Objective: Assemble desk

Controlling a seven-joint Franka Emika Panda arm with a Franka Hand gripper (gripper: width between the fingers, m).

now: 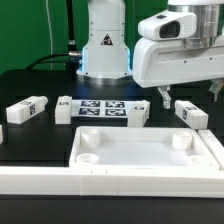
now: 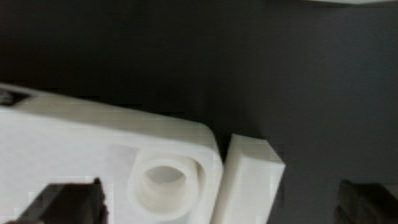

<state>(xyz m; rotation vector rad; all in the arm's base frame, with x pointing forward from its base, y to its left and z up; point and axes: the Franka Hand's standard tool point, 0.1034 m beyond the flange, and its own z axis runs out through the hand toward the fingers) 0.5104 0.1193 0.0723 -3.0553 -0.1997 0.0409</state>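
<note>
The white tray-like tabletop (image 1: 135, 150) lies in the middle of the black table, with round sockets in its corners. One white tagged leg (image 1: 190, 113) lies just beyond its far corner on the exterior view's right. My gripper (image 1: 189, 96) hangs open and empty above that corner. In the wrist view the tabletop corner with its socket (image 2: 166, 182) and the white side rail lie side by side between my dark fingertips (image 2: 64, 204); the gripper (image 2: 217, 206) holds nothing. Two more legs (image 1: 25, 110) (image 1: 64, 108) lie at the exterior view's left.
The marker board (image 1: 104, 107) lies flat behind the tabletop, in front of the robot base (image 1: 104, 50). A long white rail (image 1: 100, 186) runs along the near edge of the table. Black tabletop surface surrounds the parts.
</note>
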